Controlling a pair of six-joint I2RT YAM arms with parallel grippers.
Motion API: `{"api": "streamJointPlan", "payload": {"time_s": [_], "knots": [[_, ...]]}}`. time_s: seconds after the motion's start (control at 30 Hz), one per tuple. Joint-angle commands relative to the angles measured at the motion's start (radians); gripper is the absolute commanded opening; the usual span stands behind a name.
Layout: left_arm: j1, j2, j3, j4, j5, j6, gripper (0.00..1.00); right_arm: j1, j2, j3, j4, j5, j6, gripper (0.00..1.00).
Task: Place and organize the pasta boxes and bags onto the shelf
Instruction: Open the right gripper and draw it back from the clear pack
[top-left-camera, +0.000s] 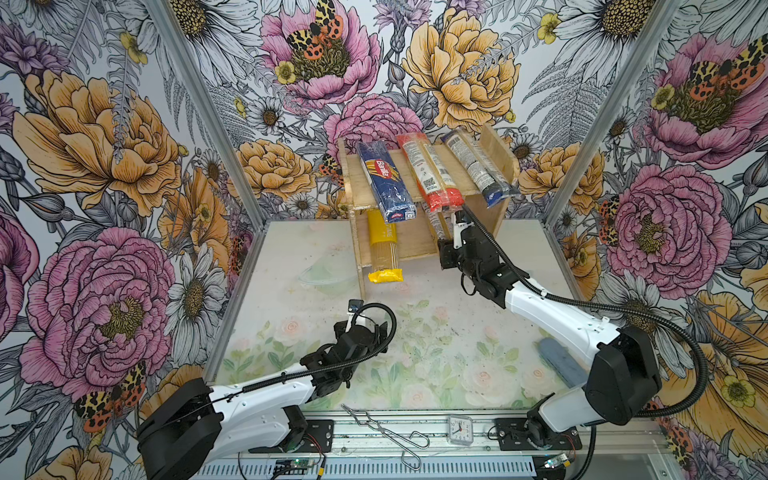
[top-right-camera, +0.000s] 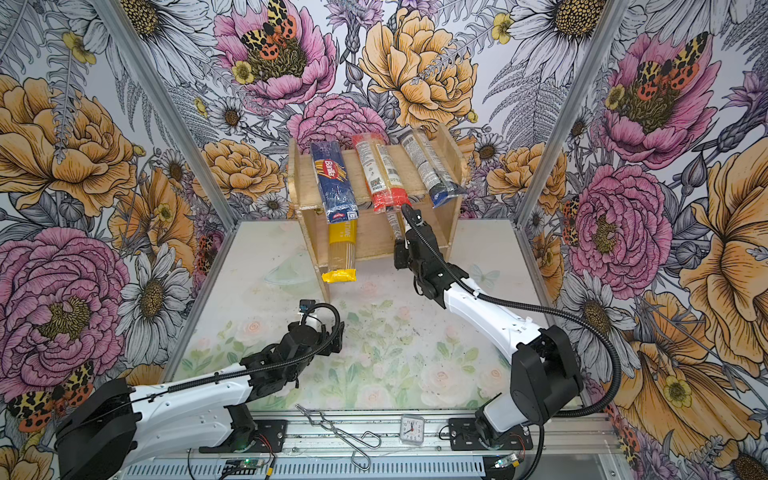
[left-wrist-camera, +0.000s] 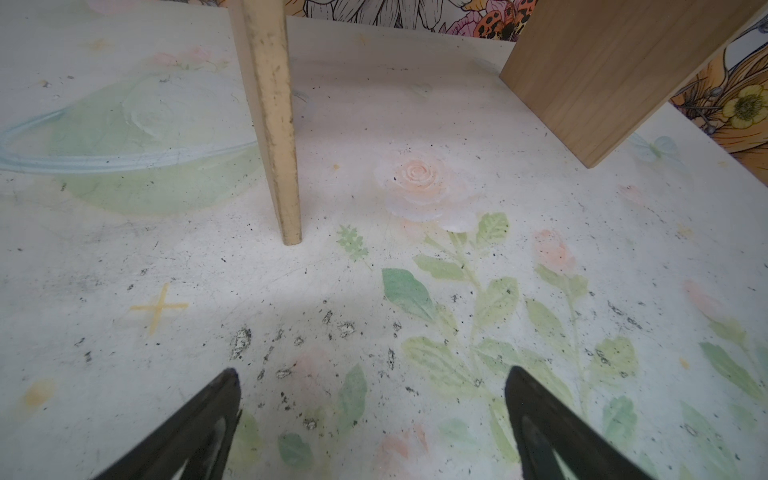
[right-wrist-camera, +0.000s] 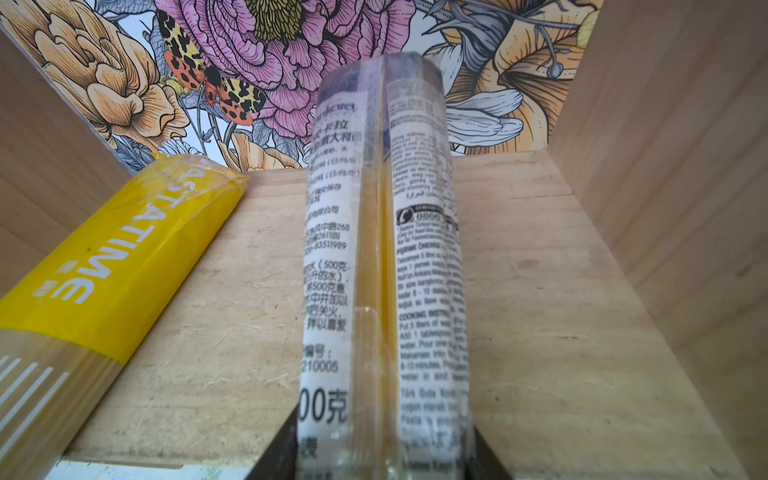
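The pale wood shelf (top-left-camera: 403, 166) (top-right-camera: 357, 170) stands at the back of the table. In both top views its upper board carries a dark blue Barilla pack (top-left-camera: 384, 183) (top-right-camera: 334, 183), a red-ended clear pack (top-left-camera: 428, 174) and a clear pack with a dark blue end (top-left-camera: 478, 166). A yellow pack (top-left-camera: 384, 249) (right-wrist-camera: 116, 266) lies on the lower board and overhangs its front. My right gripper (top-left-camera: 448, 235) (right-wrist-camera: 384, 449) reaches into the lower tier, opening around a clear spaghetti pack (right-wrist-camera: 382, 249) (top-right-camera: 392, 224) that lies lengthwise on the board. My left gripper (top-left-camera: 384, 328) (left-wrist-camera: 372, 382) hangs open over bare table.
Metal tongs (top-left-camera: 386, 428) and a small clock (top-left-camera: 460, 430) lie on the front rail. A blue-grey object (top-left-camera: 561, 361) rests by the right arm. A pale green planet is printed on the table top left of the shelf's side panel (left-wrist-camera: 270, 124).
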Motion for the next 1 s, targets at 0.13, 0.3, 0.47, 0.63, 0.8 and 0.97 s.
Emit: {"api": "streamJointPlan", "payload": {"time_s": [0.13,0.3,0.47,0.63,0.8,0.97], "knots": [[0.0,-0.013,-0.009,0.0,-0.023,-0.005,0.99,-0.006,-0.014,0.031,0.141,0.023,-0.008,0.5],[-0.001,-0.012,-0.009,0.0,-0.021,-0.007,0.99,-0.006,-0.024,0.031,0.139,0.018,-0.02,0.54],[0.0,-0.011,-0.009,0.0,-0.021,-0.007,0.99,-0.006,-0.045,0.019,0.135,-0.004,-0.029,0.56],[0.0,-0.01,-0.006,0.0,-0.019,-0.005,0.99,-0.006,-0.086,-0.006,0.135,-0.059,-0.066,0.58],[0.0,-0.009,-0.007,0.0,-0.019,-0.005,0.99,-0.006,-0.139,-0.028,0.102,-0.106,-0.089,0.59],[0.0,-0.007,-0.006,0.0,-0.018,-0.006,0.99,-0.006,-0.227,-0.102,0.089,-0.139,-0.091,0.6]]}}
